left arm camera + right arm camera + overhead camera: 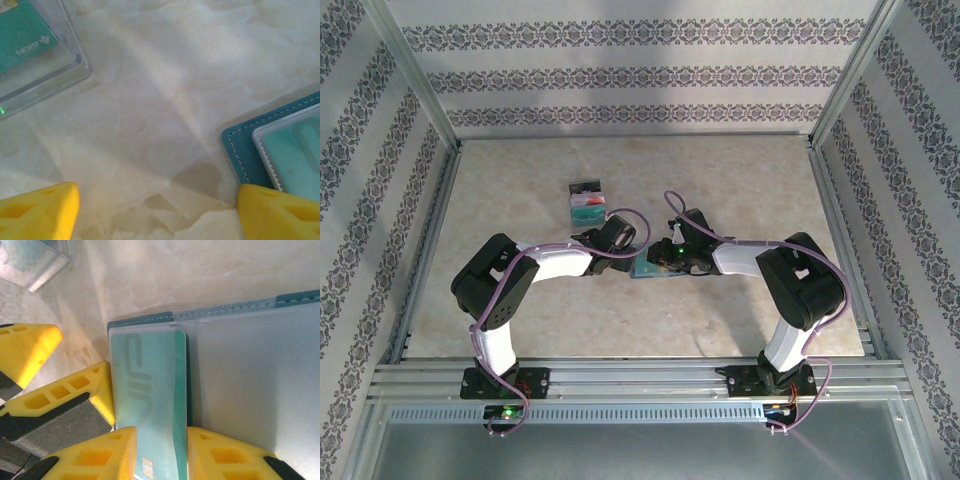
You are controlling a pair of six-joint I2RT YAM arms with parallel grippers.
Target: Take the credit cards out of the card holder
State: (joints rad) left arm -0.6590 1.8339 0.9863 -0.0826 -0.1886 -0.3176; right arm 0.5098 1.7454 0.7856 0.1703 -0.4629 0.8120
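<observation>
The left fingers (40,212) stand wide apart with nothing between them, hovering low over bare surface (165,90). One of them sits just beside the stitched corner of the card holder (240,145); whether it touches the holder I cannot tell.

The right fingers (225,455) are narrowly apart and straddle a teal card (150,390), one at each long edge. The left one overlaps the card's edge slightly. Whether they truly clamp the card or only bracket it I cannot tell. The far part of the card lies under the holder's frosted sleeve (250,390), and its near end runs back between the fingers. A small gold chip shows there.

In the top view the card holder lies open near the middle of the surface, under the point where the two wrists meet. A clear box (587,200) holding cards sits farther away and a little to the left, well apart from it.

Writing: the teal card in the clear box (25,40) bears white letters reading "AION" beside a small white mark. The card between the right fingers carries large tone-on-tone characters along its length, which I cannot read with confidence. The holder has pale stitching along its teal border.
</observation>
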